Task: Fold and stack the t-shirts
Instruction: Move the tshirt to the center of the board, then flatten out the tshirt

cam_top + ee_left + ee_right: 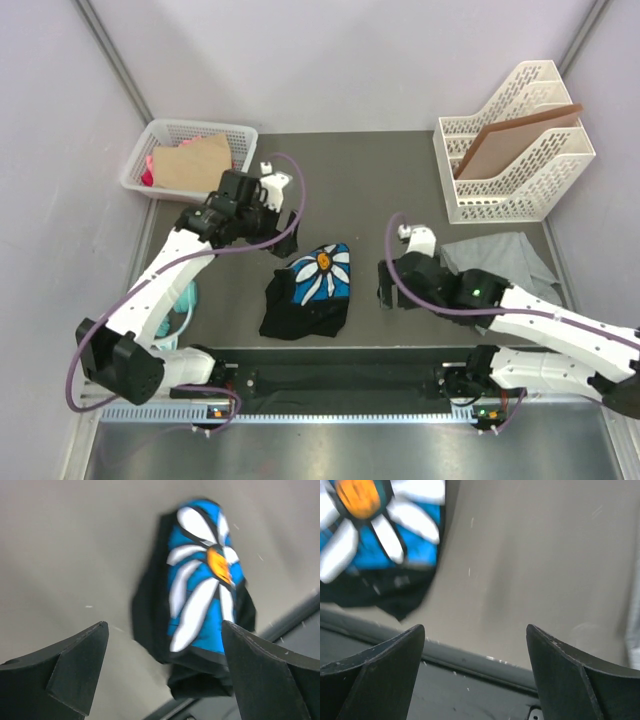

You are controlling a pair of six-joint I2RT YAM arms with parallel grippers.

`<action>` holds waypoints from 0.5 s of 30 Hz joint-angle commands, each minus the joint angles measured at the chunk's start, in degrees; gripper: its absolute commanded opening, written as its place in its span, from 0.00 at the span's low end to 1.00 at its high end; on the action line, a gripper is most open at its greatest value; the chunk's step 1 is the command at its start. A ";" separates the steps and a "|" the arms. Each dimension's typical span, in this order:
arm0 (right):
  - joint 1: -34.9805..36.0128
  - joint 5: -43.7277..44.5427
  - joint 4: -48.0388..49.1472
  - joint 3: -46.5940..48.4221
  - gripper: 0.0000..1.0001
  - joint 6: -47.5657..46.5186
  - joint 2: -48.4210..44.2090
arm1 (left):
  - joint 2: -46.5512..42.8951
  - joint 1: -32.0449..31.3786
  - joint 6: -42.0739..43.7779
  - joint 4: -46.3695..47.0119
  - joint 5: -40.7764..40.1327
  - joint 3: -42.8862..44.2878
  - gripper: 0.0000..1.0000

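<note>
The left gripper (164, 627) and right gripper (475, 629) are wide apart, holding nothing. The black flower shirt (305, 295) sits bunched mid-bench (350, 180), near the front edge. The grey shirt (500, 255) lies right. Pinching the lump may grab many layers and fold it crooked.

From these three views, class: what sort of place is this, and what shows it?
Probably a robotics lab cell: left arm and right arm bolted at a table's near edge, plain walls closing it in, staged props like a black t-shirt and white file rack.
</note>
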 commanded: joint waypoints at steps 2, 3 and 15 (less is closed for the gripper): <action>1.48 -8.94 12.60 -5.29 0.82 -0.40 2.29 | -0.82 2.34 -0.71 4.25 0.94 -2.00 0.97; 1.48 -8.86 14.36 -5.30 0.82 -0.67 3.08 | -0.46 2.34 -0.97 4.69 1.03 -3.15 0.96; 1.48 -8.33 15.25 7.27 0.82 -6.21 10.74 | 15.18 0.06 -1.06 6.54 -0.64 -6.59 0.86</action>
